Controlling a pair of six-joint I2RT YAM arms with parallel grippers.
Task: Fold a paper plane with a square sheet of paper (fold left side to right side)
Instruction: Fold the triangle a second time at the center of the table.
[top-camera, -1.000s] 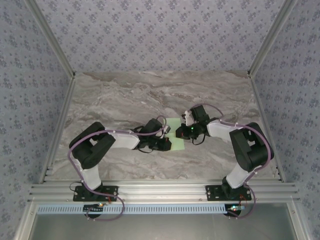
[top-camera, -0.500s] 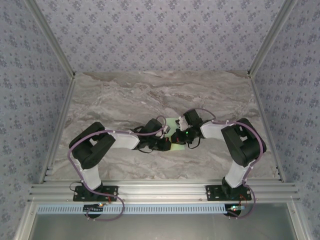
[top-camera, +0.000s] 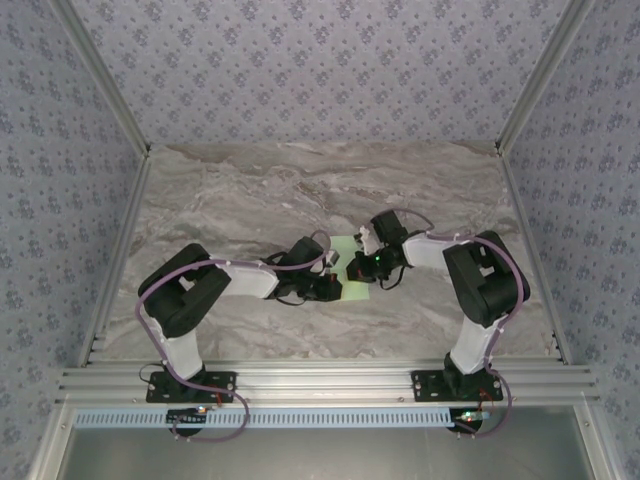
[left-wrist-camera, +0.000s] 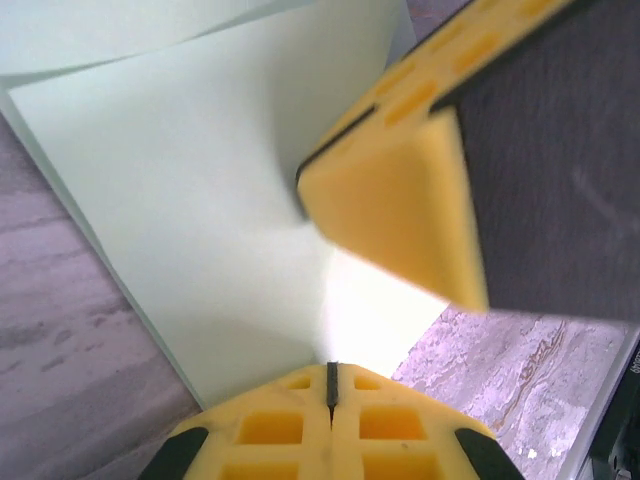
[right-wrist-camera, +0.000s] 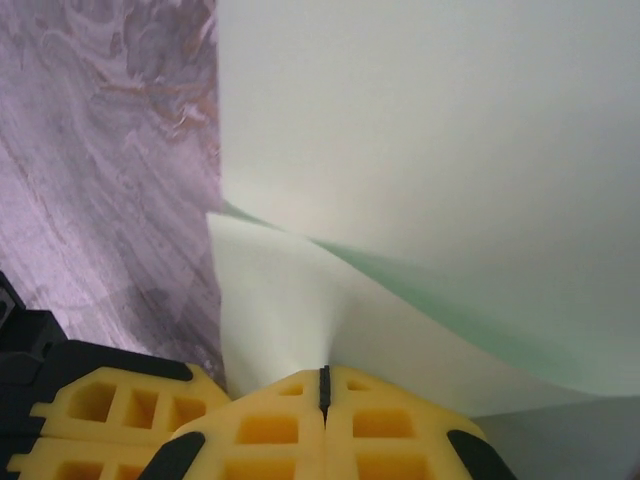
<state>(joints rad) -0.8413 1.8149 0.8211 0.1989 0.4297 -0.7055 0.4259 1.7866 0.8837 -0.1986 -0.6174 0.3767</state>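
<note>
The square sheet of paper (top-camera: 355, 291) lies mid-table between both arms, pale mint green and partly lifted. My left gripper (top-camera: 335, 287) is shut on its near edge; in the left wrist view the yellow fingertips (left-wrist-camera: 331, 376) pinch the paper (left-wrist-camera: 200, 200) where it creases. My right gripper (top-camera: 359, 268) is shut on the sheet too, and its yellow finger (left-wrist-camera: 400, 210) crosses the left wrist view. In the right wrist view the closed tips (right-wrist-camera: 323, 378) are at the lower part of the paper. The left fingers (right-wrist-camera: 110, 410) sit close at lower left.
The marble table (top-camera: 250, 190) stretches behind and to both sides of the arms. Patterned walls enclose it, and an aluminium rail (top-camera: 320, 385) runs along the near edge by the arm bases.
The right gripper swung left and nearer over the paper half a second ago, then drew back a little to the right and away. The left arm has stayed put.
</note>
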